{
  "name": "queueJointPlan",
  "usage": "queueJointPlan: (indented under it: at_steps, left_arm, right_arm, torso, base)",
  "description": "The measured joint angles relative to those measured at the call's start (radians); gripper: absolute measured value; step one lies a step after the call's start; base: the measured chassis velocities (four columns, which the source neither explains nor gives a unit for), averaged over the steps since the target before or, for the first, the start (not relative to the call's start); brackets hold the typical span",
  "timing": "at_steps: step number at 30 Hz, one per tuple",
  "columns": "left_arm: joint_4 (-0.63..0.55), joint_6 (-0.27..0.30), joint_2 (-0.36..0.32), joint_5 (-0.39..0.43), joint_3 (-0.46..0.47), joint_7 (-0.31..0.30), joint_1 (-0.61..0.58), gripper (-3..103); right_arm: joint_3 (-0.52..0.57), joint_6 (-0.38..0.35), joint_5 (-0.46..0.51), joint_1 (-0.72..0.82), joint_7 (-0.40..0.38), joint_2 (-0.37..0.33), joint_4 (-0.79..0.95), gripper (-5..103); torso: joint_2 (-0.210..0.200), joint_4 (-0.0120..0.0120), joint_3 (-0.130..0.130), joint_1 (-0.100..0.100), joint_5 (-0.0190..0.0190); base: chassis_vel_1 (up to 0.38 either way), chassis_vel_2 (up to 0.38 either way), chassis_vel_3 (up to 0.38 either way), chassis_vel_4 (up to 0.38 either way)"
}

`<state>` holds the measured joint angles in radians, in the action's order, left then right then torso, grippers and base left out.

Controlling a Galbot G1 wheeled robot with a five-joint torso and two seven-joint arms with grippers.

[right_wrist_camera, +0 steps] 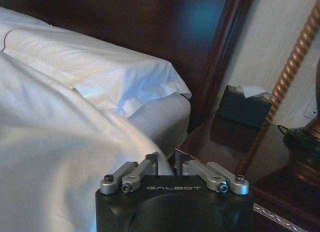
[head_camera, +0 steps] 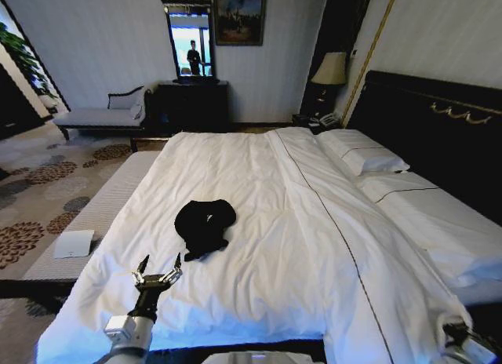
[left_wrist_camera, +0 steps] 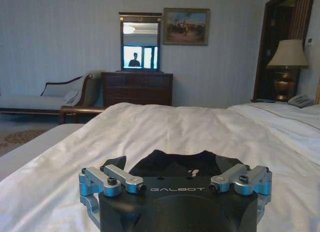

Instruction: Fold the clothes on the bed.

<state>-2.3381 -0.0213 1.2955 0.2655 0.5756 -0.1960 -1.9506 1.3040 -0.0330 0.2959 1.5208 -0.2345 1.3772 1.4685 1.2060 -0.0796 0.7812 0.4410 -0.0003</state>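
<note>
We see the black T-shirt point(head_camera: 205, 226) bunched into a rounded heap, not spread flat; a small fold or sleeve sticks out at its near edge. A tiny white mark shows on the fabric in the left wrist view point(left_wrist_camera: 194, 172); lettering isn't readable. It lies on the white duvet of the bed point(head_camera: 314, 246), left of the duvet's dark stitched line and well short of the pillows point(head_camera: 362, 154).

Left gripper point(head_camera: 159, 267) hovers just above the duvet near the foot edge, fingers spread wide apart, nothing between them. The shirt sits just ahead of it, toward the far side of the bed and slightly to its right, near but not touching. In the left wrist view the heap shows straight over the gripper body point(left_wrist_camera: 175, 184), between the two finger linkages.

Heap's long axis: can't tell, it's roughly round. The sticking-out flap points back toward the near side of the bed.

Right gripper point(right_wrist_camera: 174, 166) is parked low at the bed's right side beside a dark nightstand point(right_wrist_camera: 225, 147), fingers nearly together, the duvet's edge between them.
</note>
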Motion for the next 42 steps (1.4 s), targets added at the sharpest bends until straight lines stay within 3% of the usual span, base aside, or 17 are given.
queueJointPlan:
  at_steps: [3,4,6,10,11,13,15,18,19,20,26,34,42]
  left_arm:
    - [0.001,0.0,0.0,-0.002,-0.003,0.0,0.0,100]
    - [0.002,0.0,0.0,-0.002,-0.003,0.0,0.001,100]
    - [0.002,0.0,-0.001,-0.002,-0.002,0.0,0.003,100]
    - [0.003,0.0,-0.004,0.001,0.003,0.002,0.006,100]
    - [0.003,0.0,-0.004,0.001,0.003,0.002,0.006,100]
    - [0.004,-0.002,-0.004,0.003,0.005,0.004,0.005,100]
    - [0.004,-0.003,-0.004,0.003,0.005,0.004,0.005,100]
    - [0.005,-0.006,-0.002,0.004,0.006,0.005,0.002,100]
    - [0.005,-0.007,-0.001,0.004,0.007,0.005,0.001,100]
    - [0.005,-0.008,-0.001,0.004,0.007,0.006,0.0,100]
    - [0.003,-0.012,0.001,0.003,0.009,0.006,-0.007,100]
    - [0.001,-0.019,0.003,0.001,0.009,0.006,-0.015,100]
    - [0.0,-0.022,0.005,0.001,0.011,0.006,-0.016,100]
  right_arm:
    - [-0.002,0.007,0.027,0.008,0.018,0.002,0.019,34]
    - [-0.002,0.007,0.032,0.009,0.02,0.002,0.02,40]
    - [-0.002,0.008,0.038,0.01,0.02,0.003,0.021,40]
    - [-0.001,0.008,0.061,0.019,0.022,0.006,0.027,61]
    - [-0.001,0.008,0.061,0.019,0.022,0.006,0.027,61]
    - [-0.001,0.014,0.063,0.022,0.024,0.008,0.032,72]
    - [-0.001,0.017,0.065,0.023,0.027,0.008,0.034,72]
    - [-0.004,0.046,0.088,0.037,0.06,0.01,0.059,88]
    - [-0.006,0.05,0.095,0.041,0.067,0.011,0.066,88]
    - [-0.011,0.056,0.109,0.048,0.079,0.014,0.083,97]
    - [-0.039,0.081,0.151,0.069,0.123,0.026,0.145,100]
    - [-0.161,0.151,0.152,0.152,0.202,0.063,0.34,100]
    - [-0.271,0.123,0.126,0.2,0.206,0.11,0.493,100]
  torso:
    - [0.0,0.0024,0.0,0.0,0.0]
    - [0.0,0.0024,0.0,0.0,0.0001]
    - [0.0,0.0023,0.0,0.0,0.0001]
    - [0.0,0.0023,0.0,0.0,0.0003]
    - [0.0,0.0023,0.0,0.0,0.0003]
    - [0.0,0.0023,0.0,0.0,0.0004]
    - [0.0,0.0023,0.0,0.0,0.0003]
    - [0.0,0.0024,0.0,0.0,0.0003]
    - [0.0,0.0024,0.0,0.0,0.0003]
    - [0.0,0.0024,0.0,0.0,0.0003]
    - [0.0,0.0026,0.0,0.0,0.0003]
    - [0.0,0.0027,0.0,0.0,0.0001]
    - [0.0,0.0027,0.0,0.0,0.0001]
  base:
    - [0.0,0.0,0.0,0.0]
    - [0.0,0.0,0.0,0.0]
    - [0.0,0.0,0.0,0.0]
    - [0.0,0.0,0.0,0.0]
    - [0.0,0.0,0.0,0.0]
    - [0.0,0.0,0.0,0.0]
    - [0.0,0.0,0.0,0.0]
    - [0.0,0.0,0.0,0.0]
    - [0.0,0.0,0.0,0.0]
    - [0.0,0.0,0.0,0.0]
    - [0.0,0.0,0.0,0.0]
    - [0.0,0.0,0.0,0.0]
    - [0.0,0.0,0.0,0.0]
